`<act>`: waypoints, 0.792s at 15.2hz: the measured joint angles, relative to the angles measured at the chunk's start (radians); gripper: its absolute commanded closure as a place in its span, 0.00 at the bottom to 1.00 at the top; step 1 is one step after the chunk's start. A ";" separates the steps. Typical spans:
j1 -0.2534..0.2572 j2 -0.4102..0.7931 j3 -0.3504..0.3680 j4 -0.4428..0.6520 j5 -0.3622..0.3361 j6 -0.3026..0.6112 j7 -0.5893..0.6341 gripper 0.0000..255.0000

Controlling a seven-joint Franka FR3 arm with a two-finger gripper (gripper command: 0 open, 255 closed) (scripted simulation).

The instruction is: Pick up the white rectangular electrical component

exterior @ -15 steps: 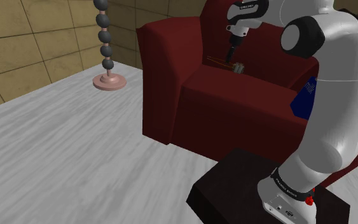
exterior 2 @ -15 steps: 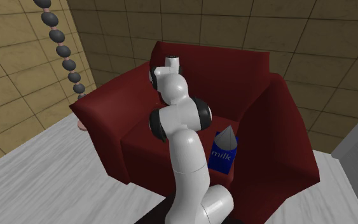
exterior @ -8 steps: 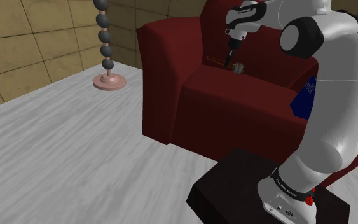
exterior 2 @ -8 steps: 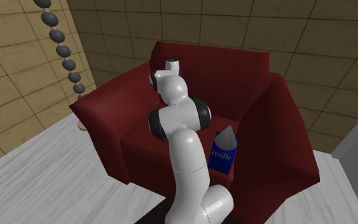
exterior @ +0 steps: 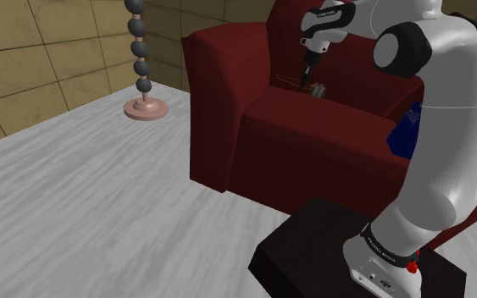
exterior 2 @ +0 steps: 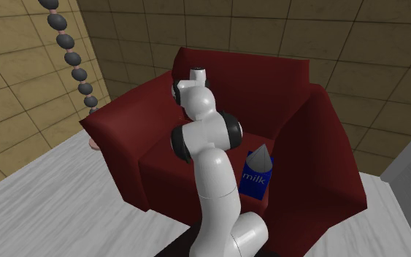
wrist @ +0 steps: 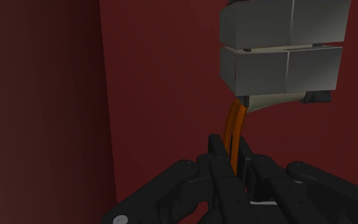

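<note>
The electrical component is a pale grey rectangular body made of stacked blocks, with thin orange leads running out of it. It lies on the seat of a dark red armchair. My gripper is shut on the orange leads, with the body just beyond the fingertips. In the shoulder view the gripper points down at the back of the seat, with the component right beside its tips.
A blue milk carton stands on the seat near the armrest. A beaded floor lamp on a pink base stands on the pale floor beside the armchair. My dark stand sits in front of the seat.
The fingers have closed onto the orange leads. The hand sank slightly toward the seat a second ago and has stayed still since.
</note>
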 measured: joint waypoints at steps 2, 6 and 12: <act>-0.001 -0.003 -0.001 0.016 -0.002 -0.019 0.002 1.00; -0.009 0.001 -0.003 0.076 -0.002 -0.074 0.005 1.00; -0.019 0.001 -0.005 0.158 -0.004 -0.154 0.011 1.00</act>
